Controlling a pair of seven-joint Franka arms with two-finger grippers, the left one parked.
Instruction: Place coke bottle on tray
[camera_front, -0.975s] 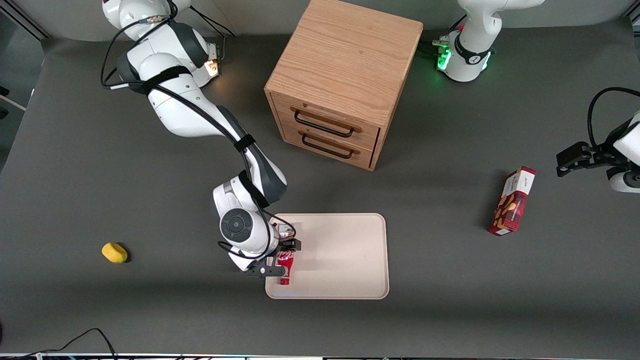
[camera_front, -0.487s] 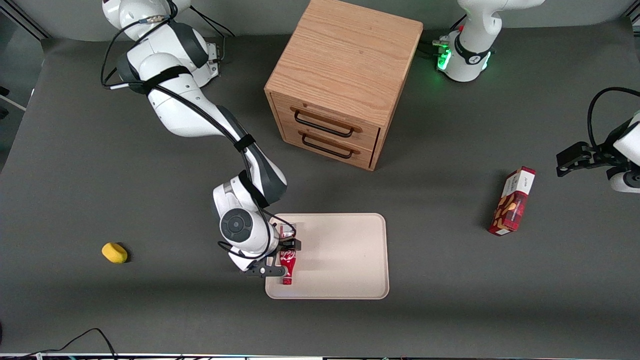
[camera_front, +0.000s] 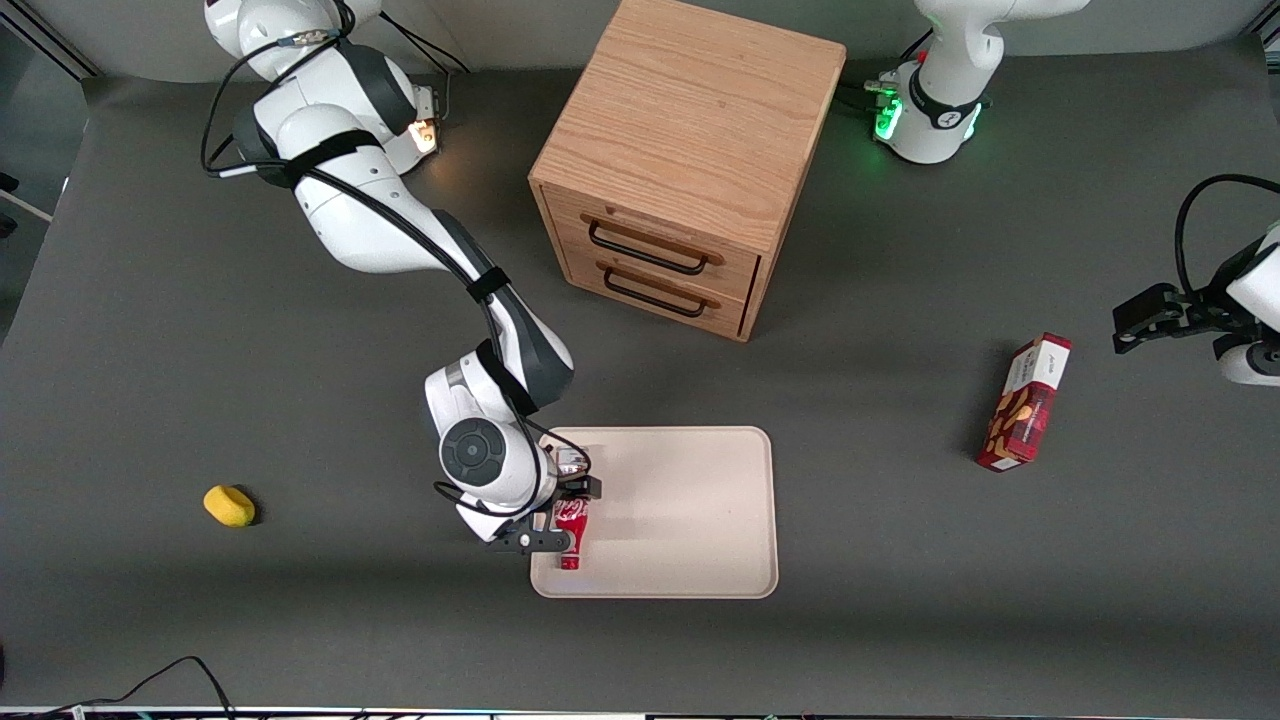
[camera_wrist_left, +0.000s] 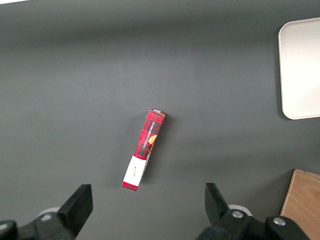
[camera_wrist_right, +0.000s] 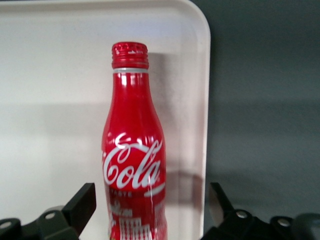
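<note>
The coke bottle (camera_front: 570, 530) lies flat on the cream tray (camera_front: 690, 510), close to the tray's rim at the working arm's end, its red cap pointing toward the front camera. My right gripper (camera_front: 567, 515) hangs over the bottle's body, open. In the right wrist view the bottle (camera_wrist_right: 132, 150) shows its white script and cap against the tray (camera_wrist_right: 50, 75). The gripper (camera_wrist_right: 150, 200) has a black finger on each side of the bottle with a clear gap, touching nothing. The bottle's silver base shows beside the wrist.
A wooden two-drawer cabinet (camera_front: 680, 170) stands farther from the front camera than the tray. A red-and-white snack box (camera_front: 1025, 402) lies toward the parked arm's end and also shows in the left wrist view (camera_wrist_left: 144, 150). A yellow object (camera_front: 229, 505) lies toward the working arm's end.
Almost nothing. The gripper stays over the bottle with only a slight shift, and the bottle stays lying on the tray.
</note>
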